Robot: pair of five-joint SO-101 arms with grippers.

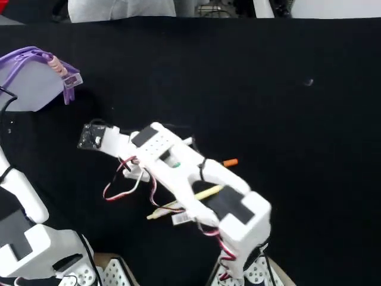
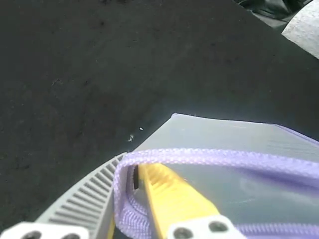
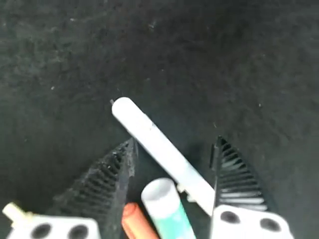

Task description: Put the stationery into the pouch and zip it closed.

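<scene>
Two arms are standing side by side at a black counter [image 1: 286, 119] whose surface is matte and finely speckled.

Left arm: the left claw [image 2: 130, 172] is clenching the open rim of the pouch [image 2: 234, 149]. The pale ribbed finger [image 2: 84, 199] is lying outside the wall and the smooth yellow finger [image 2: 169, 194] inside the mouth. The woven purple zip tape [image 2: 209, 158] is passing between them. In the high view the pouch [image 1: 27, 83] is sitting at the far left of the counter, its walls a frosted, translucent plastic bordered in purple.

Right arm: its white, boxy links are stretching from the near edge toward the pouch. The right claw [image 3: 174, 149] is released, its two black saw-toothed fingers [image 3: 107, 174] spreading wide and pointing down at the counter. Between them a slim, cylindrical white pen [image 3: 149, 134] is lying diagonally. A teal tube [image 3: 167, 204] with a rounded white cap and an orange stick [image 3: 132, 221] are lying beside it, nearer the claw's base.

In the high view the right arm is covering much of the stationery. A yellow pencil [image 1: 205, 192] is crossing beneath the forearm, and an orange tip [image 1: 230, 162] is protruding beside it. Loose red, white and black wires [image 1: 122, 182] are looping off the arm. All these pieces are lying outside the pouch.
</scene>
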